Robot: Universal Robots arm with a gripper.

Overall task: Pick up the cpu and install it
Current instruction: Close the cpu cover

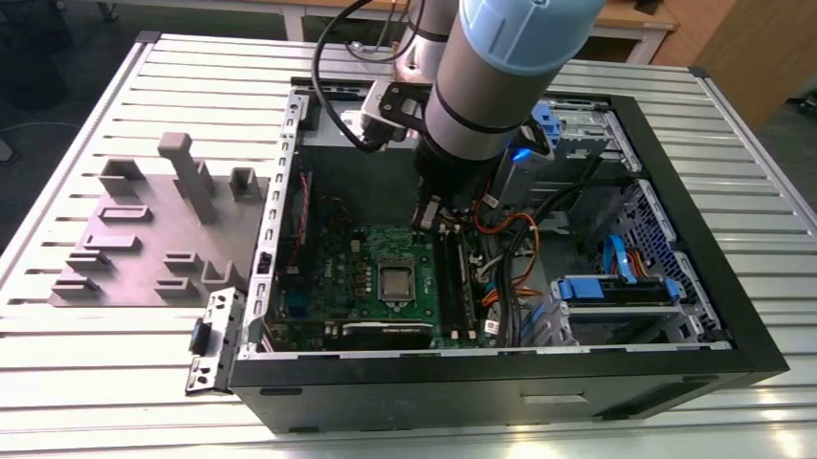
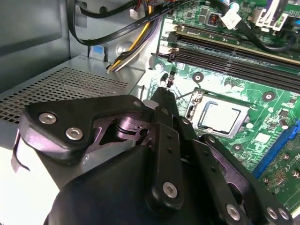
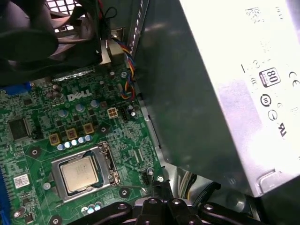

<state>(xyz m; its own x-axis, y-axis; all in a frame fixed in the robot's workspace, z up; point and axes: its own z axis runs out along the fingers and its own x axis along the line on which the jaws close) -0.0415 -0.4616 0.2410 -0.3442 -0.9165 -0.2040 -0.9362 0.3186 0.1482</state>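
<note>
End effector (image 2: 161, 93) fingertips pressed together, empty, beside cpu (image 2: 220, 116) lying flat, face-up in socket

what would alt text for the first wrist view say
A silver square cpu sits in the metal socket frame on a green motherboard. A grey metal power supply box rises beside it, and the dark gripper shows at the edge.

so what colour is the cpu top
Pale silver-grey, slightly warm-toned, sitting in its metal socket frame. The cpu shows best in the first wrist view.

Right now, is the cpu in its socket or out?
In: the cpu lies flat inside the metal socket frame on the motherboard in both wrist views.
</note>
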